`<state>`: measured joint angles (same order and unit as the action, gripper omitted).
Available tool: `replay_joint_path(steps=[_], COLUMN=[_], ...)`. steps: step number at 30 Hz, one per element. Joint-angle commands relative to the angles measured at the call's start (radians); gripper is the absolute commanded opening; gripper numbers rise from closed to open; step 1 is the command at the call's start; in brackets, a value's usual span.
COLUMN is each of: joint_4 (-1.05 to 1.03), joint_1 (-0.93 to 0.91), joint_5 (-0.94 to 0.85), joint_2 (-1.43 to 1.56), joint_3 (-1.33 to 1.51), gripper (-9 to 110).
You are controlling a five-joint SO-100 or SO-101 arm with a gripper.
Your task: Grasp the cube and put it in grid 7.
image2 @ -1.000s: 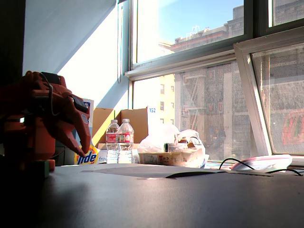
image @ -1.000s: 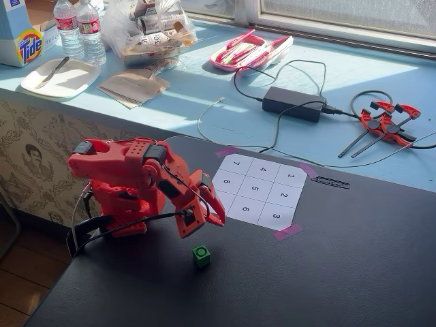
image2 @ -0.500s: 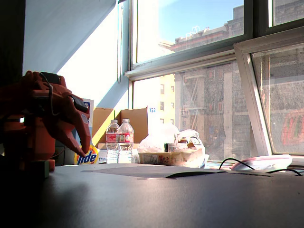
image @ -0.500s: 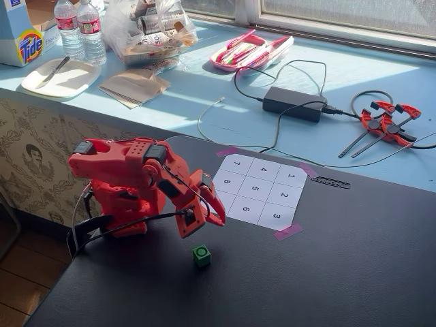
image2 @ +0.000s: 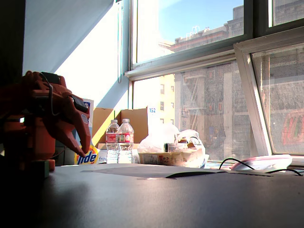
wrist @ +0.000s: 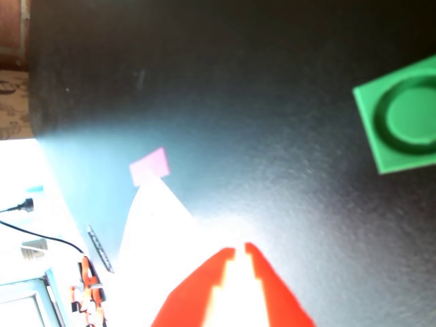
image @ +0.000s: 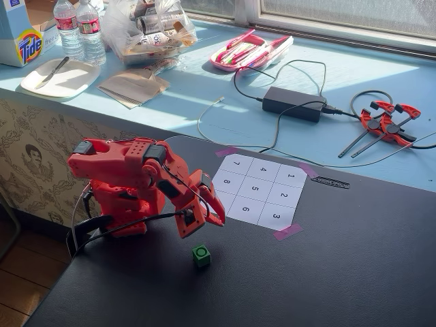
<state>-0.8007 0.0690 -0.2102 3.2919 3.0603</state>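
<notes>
In a fixed view the cube sits on the dark desk, at about 6 o'clock from the pincer, near but apart, nothing between them. The pincer is empty, its 2 tips pressed almost together in the wrist view, where the cube lies at 2 o'clock. A cube has no long axis, so any square approach should do. Grid 7 is at 12 o'clock from the pincer, on the sheet's far corner, free of things.

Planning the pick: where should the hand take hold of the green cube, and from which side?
Grip the green cube across two opposite flat side faces, coming down from above. It sits flat and alone on the dark table, top face up, sides clear. The hand hovers nearby.
</notes>
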Motion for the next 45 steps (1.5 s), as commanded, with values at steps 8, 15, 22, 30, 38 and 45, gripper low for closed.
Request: replay_joint_path(steps=[8, 15, 22, 30, 38, 45], joint_4=[0.014, -0.018, -0.152, -0.417, -0.552, -0.586], joint_1=[-0.006, -0.021, -0.063, -0.163, -0.295, -0.428], joint_5=[0.034, 0.064, 0.064, -0.393, -0.784, -1.039], joint_2=[0.011, 0.002, -0.173, -0.468, -0.675, -0.795], joint_3=[0.067, -0.002, -0.376, -0.755, -0.87, -0.928], gripper=[0, 0, 0, 1, 7, 21])
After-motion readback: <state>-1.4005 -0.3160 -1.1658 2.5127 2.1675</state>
